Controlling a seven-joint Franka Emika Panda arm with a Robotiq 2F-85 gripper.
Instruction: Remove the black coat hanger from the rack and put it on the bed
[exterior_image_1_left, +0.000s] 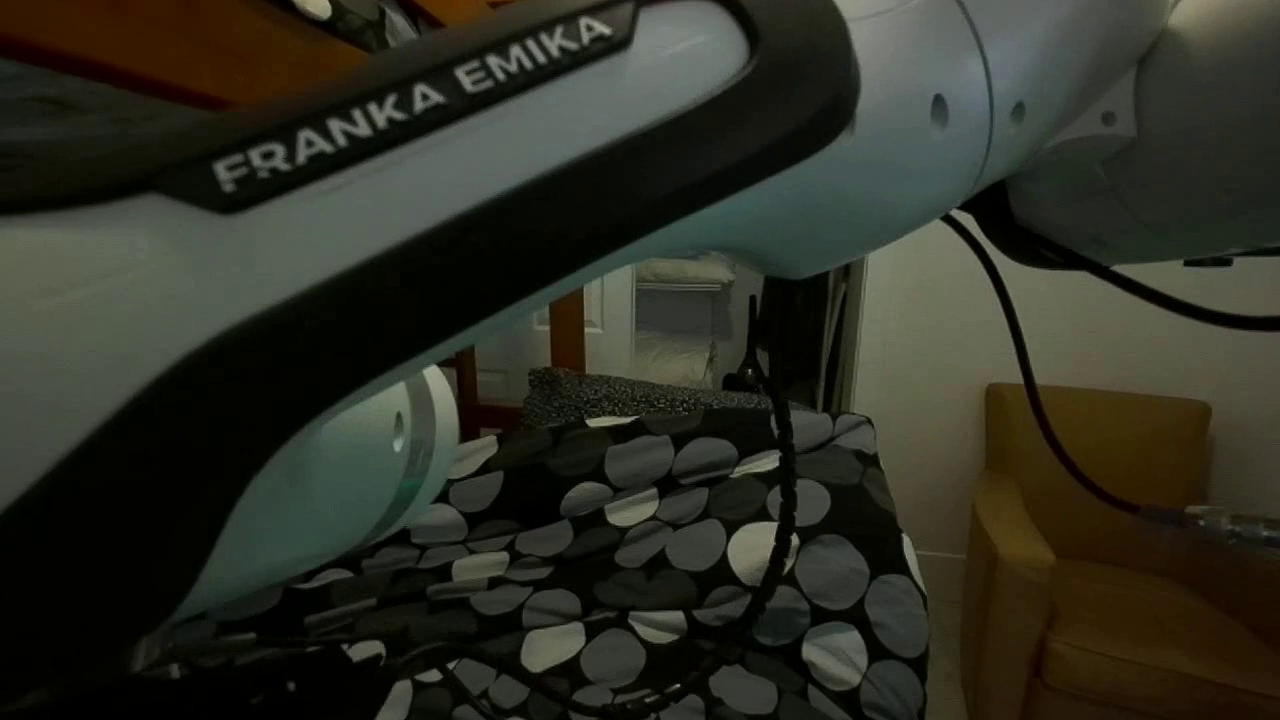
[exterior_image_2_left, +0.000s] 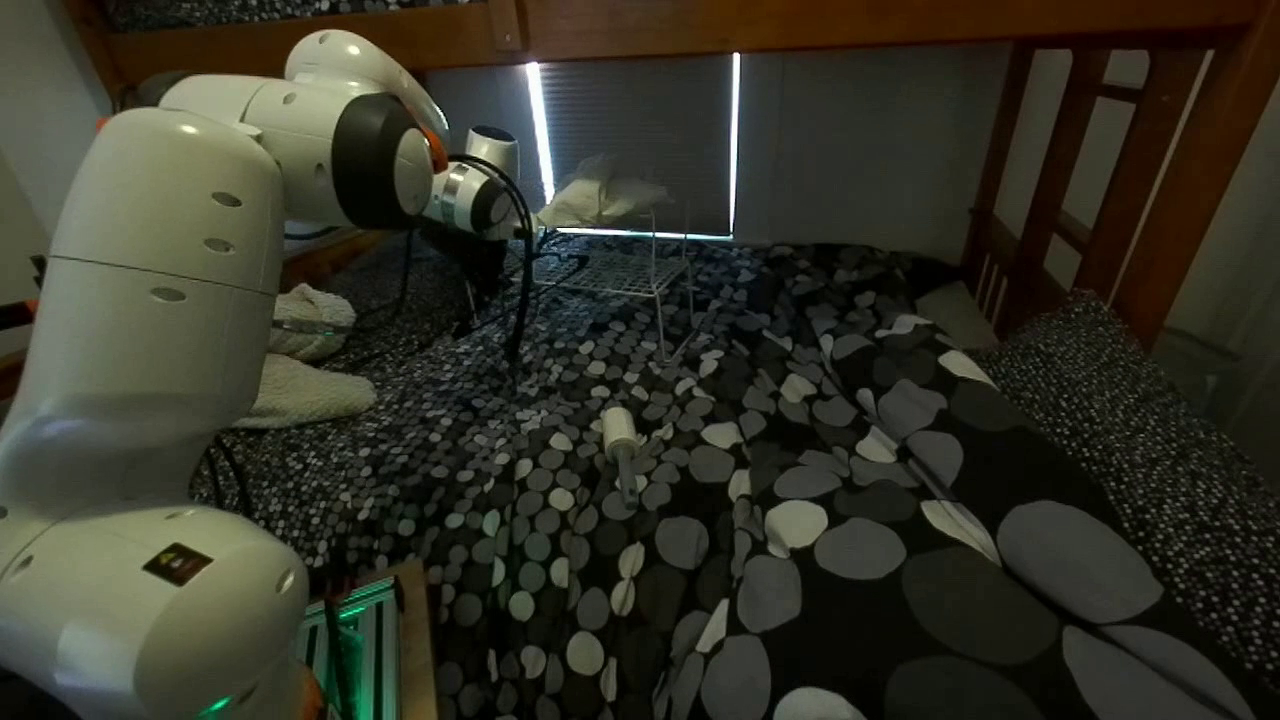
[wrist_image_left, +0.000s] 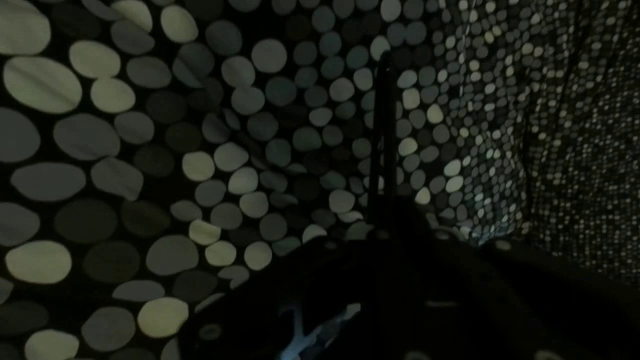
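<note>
The arm (exterior_image_2_left: 160, 300) stands left of its gripper (wrist_image_left: 392, 215) in an exterior view, arched high and stretched out, the fingers pinched together on the black coat hanger (wrist_image_left: 387, 100) jutting ahead of them, the rack (exterior_image_2_left: 620, 283) just to their right and the bed (exterior_image_2_left: 600, 560) beneath.

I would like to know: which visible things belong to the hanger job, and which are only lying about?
For the job:
black coat hanger
rack
bed

Not part of it:
white roller with grey handle
white fleecy material
pale crumpled thing
tan armchair
</note>
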